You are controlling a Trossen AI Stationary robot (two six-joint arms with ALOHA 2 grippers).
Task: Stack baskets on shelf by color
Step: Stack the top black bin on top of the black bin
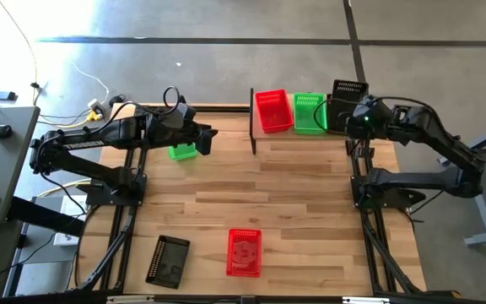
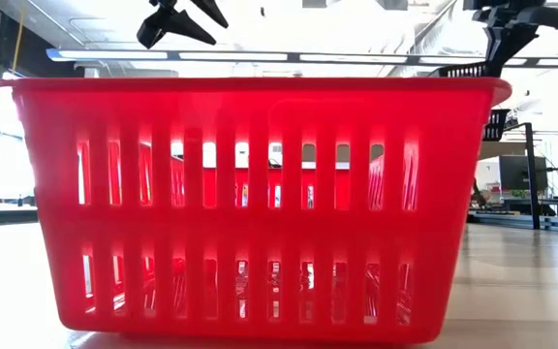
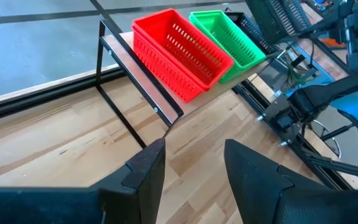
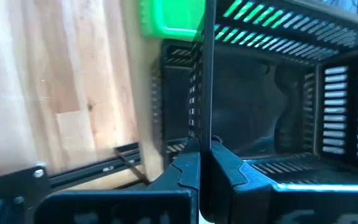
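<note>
Up top in the high view, the shelf (image 1: 310, 139) sits at the upper centre of the table (image 1: 294, 203), and on it a red basket (image 1: 272, 111) stands just beside a green basket (image 1: 309, 112). Right next to those, the right gripper (image 1: 354, 127) is at the shelf's right end with a black basket (image 1: 349, 91) in its grasp; the right wrist view shows its fingers (image 4: 225, 168) pinched tight on the thin wall of that black basket (image 4: 278, 106), green mesh glowing beyond. Over on the upper left, the left gripper (image 1: 205, 135) hangs above the table with its jaws partly open and nothing between them, and a second green basket (image 1: 182, 152) lies on the boards just below it. In the left wrist view those open fingers (image 3: 148, 171) face the shelf (image 3: 166, 106), with the red basket (image 3: 179, 53) and green basket (image 3: 225, 37) side by side. Down at the bottom of the high view, another red basket (image 1: 244, 252) rests at lower centre, filling the low view (image 2: 260, 204), and a black basket (image 1: 169, 260) lies left of it, apart.
</note>
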